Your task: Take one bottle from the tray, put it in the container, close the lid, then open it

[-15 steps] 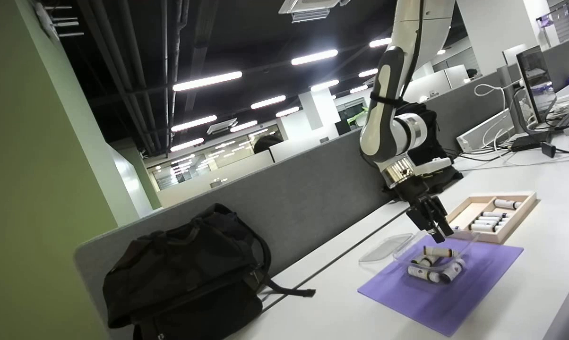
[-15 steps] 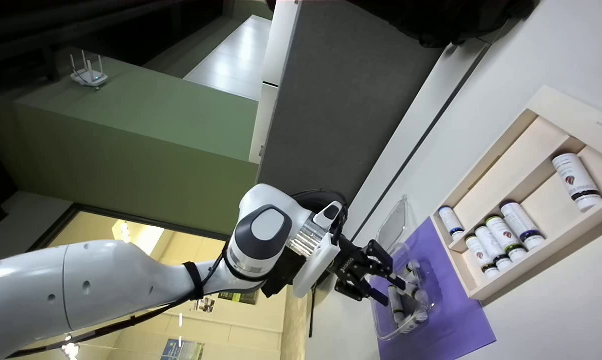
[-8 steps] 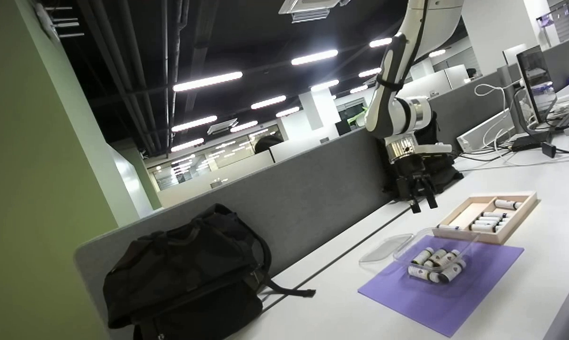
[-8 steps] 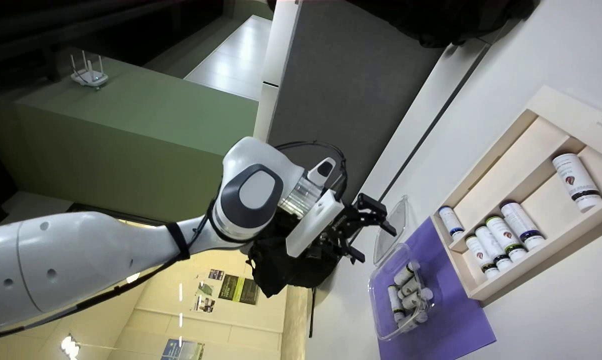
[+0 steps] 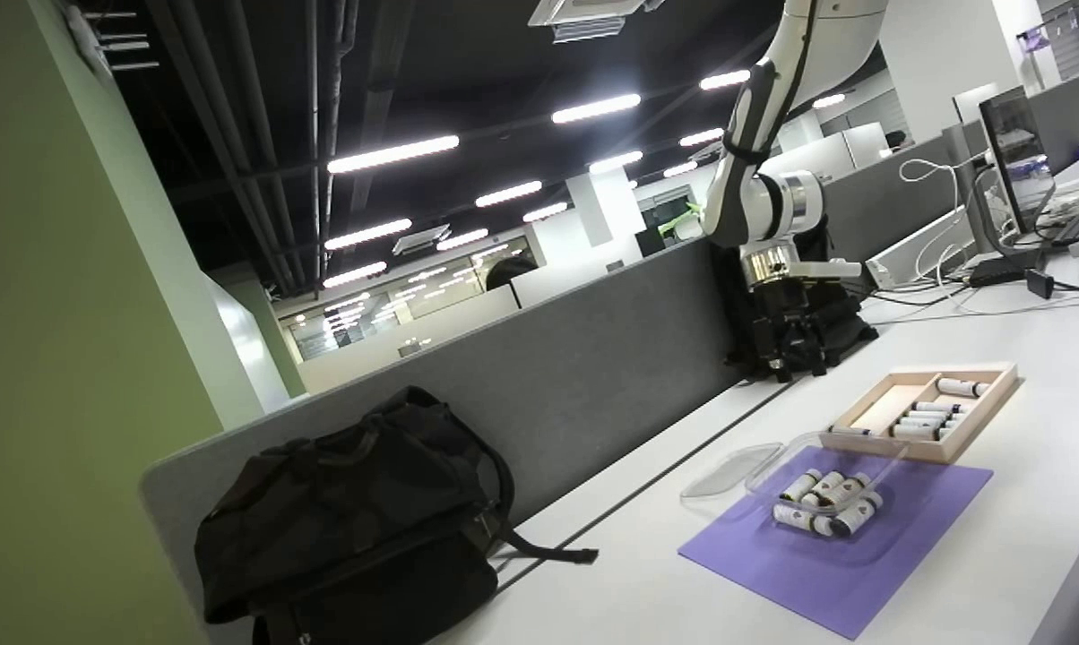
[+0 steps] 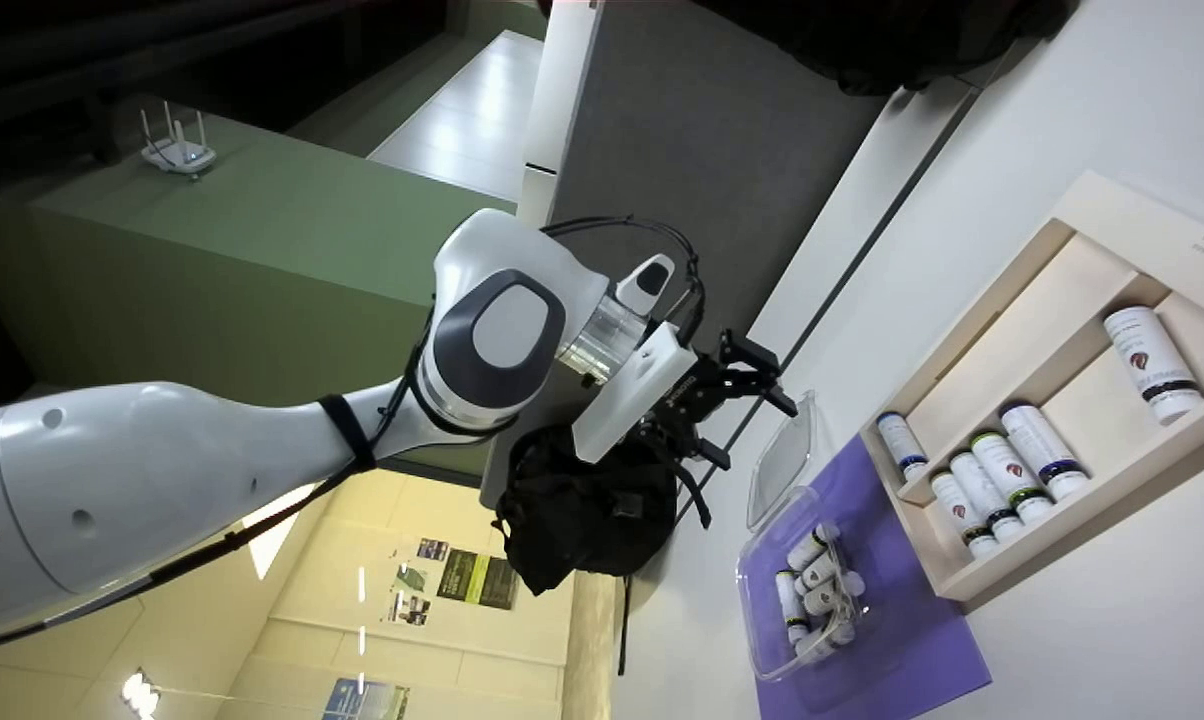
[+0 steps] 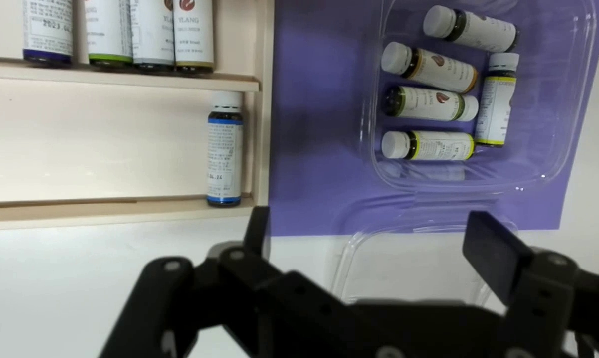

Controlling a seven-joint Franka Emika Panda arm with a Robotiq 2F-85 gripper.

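My gripper (image 7: 366, 219) stands wide open with nothing between its fingers. In an exterior view the gripper (image 6: 754, 435) hangs above the table, beside the container and near the grey partition. The clear plastic container (image 7: 543, 114) holds several small white-labelled bottles (image 7: 441, 69), lying on their sides. Its transparent lid (image 7: 409, 268) lies folded back, open, on the table. In the wrist view the lid shows beyond the gap between the fingers. The wooden tray (image 7: 263, 124) holds several more bottles. A blue-banded bottle (image 7: 224, 159) lies in the tray's end nearest the container.
A purple mat (image 5: 763, 573) lies under the container, with the tray close beside it. A grey partition (image 5: 593, 367) runs along the table's back. One black bag (image 5: 351, 520) rests against it; another black bag (image 6: 592, 510) is behind the gripper.
My gripper has risen from just over the container and moved off toward the partition, its jaws spreading wider. A bottle that was just below its fingers has come to rest among those in the container.
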